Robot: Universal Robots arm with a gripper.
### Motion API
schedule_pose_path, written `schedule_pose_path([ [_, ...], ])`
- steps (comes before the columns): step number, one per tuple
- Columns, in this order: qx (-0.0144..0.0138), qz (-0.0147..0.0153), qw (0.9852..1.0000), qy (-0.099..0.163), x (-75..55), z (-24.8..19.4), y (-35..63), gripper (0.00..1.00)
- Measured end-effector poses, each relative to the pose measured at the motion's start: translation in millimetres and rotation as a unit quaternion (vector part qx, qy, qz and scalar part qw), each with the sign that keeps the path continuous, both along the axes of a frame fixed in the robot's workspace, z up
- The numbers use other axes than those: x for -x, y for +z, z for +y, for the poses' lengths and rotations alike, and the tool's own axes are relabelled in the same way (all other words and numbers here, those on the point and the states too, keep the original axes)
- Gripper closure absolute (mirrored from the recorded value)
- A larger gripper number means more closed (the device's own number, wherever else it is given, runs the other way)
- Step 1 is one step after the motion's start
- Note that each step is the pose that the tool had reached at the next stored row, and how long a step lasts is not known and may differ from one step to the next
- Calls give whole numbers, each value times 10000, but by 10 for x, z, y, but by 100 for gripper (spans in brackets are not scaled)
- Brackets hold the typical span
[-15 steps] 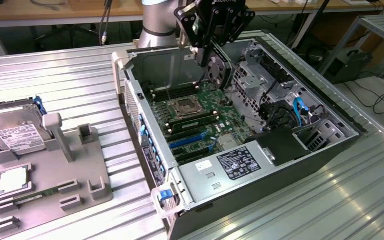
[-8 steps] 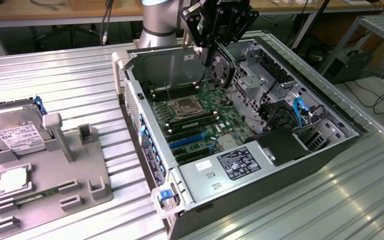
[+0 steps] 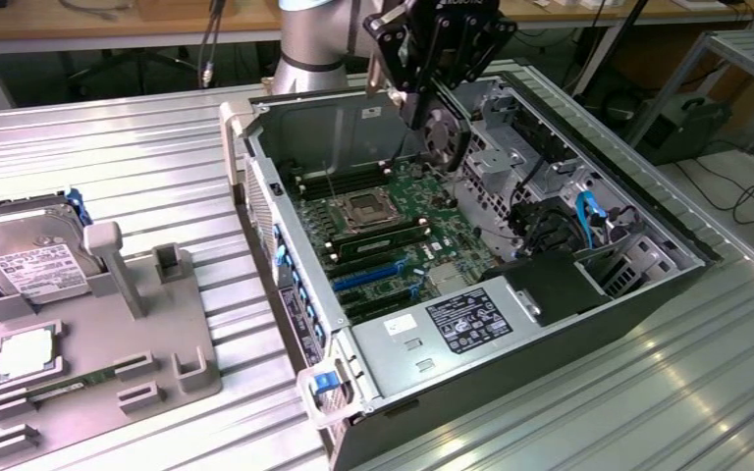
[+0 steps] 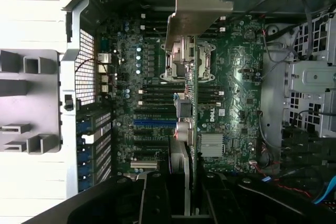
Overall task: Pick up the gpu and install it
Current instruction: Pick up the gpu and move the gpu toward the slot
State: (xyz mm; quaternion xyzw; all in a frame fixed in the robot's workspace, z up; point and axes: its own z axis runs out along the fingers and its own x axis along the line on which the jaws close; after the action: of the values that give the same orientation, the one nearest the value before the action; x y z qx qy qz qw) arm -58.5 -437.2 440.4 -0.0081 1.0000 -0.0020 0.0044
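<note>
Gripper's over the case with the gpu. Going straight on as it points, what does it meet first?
The gripper points down into the open case, shut on the gpu. The card's lower edge would meet the motherboard first, seemingly near the CPU socket; depth is unclear.

Case (image 3: pixel 534 378) stood open on top, blue slots (image 3: pixel 366 278) bare, gpu (image 3: pixel 443 132) hung above the motherboard (image 3: pixel 410 201), power supply (image 3: pixel 462 329) crowded one end, cables (image 3: pixel 587 221) and drive cage (image 3: pixel 502 157) hemmed the exterior view's right.
</note>
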Motion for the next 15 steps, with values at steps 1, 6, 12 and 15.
schedule_pose_path([
  [1,0,0,10000,0,-12,0,0,72],
  [6,0,0,10000,0,-70,0,-2,72],
  [12,0,0,10000,0,-151,1,-4,72],
  [15,0,0,10000,0,-184,1,-5,72],
])
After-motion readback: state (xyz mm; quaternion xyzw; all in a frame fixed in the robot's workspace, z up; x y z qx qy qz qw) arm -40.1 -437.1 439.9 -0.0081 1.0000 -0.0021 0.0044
